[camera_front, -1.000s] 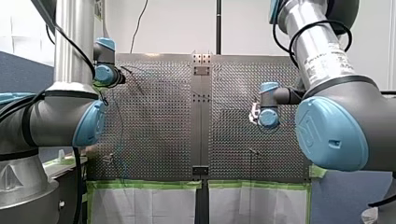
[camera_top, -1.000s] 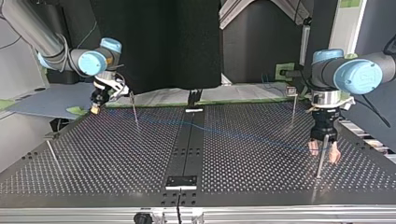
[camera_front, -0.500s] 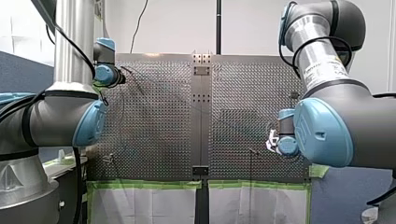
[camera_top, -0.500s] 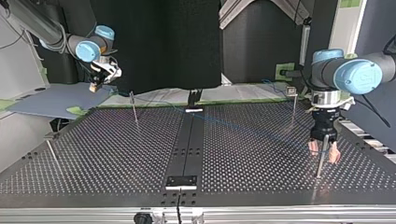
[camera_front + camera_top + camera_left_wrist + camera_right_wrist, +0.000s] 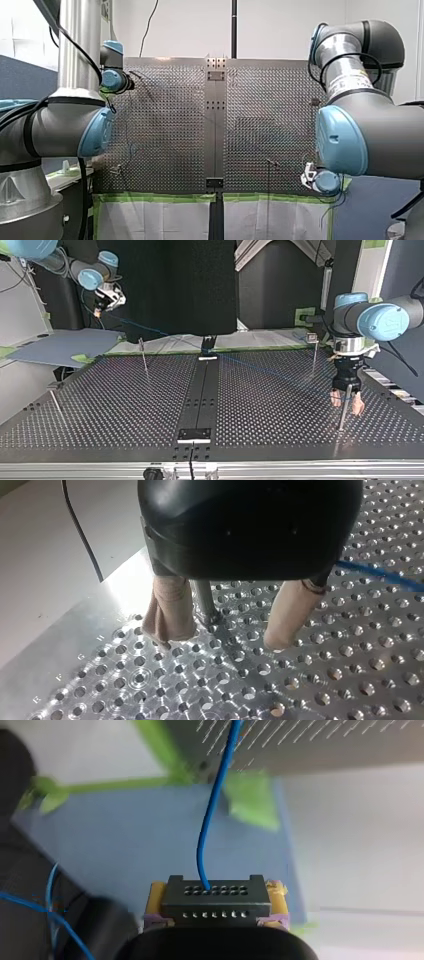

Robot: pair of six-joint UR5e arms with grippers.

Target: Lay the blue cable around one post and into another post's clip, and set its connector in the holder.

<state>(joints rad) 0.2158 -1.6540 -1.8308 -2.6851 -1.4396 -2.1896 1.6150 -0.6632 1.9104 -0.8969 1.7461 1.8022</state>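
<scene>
**Table** (image 5: 250, 440): perforated metal, listed as the top view shows it.

**Left gripper** (image 5: 346, 404): nearest item, at that view's right, pointing down just above the table. Its beige pads (image 5: 167, 611) stand apart and hold nothing.

**Post** (image 5: 204, 600): thin metal rod, upright between those pads. Whether it touches either pad cannot be told.

**Blue cable** (image 5: 260, 371): a straight line above the table. It runs from beside the left gripper and slopes up past a second post (image 5: 144, 356) toward the far left corner.

**Connector** (image 5: 215, 902): black block off the table, beyond its far edge. The cable leaves its holed face.

**Right gripper** (image 5: 99, 307): farthest item, raised past the far left corner. Its yellow pads (image 5: 159, 892) are clamped on the connector's two sides.
</scene>
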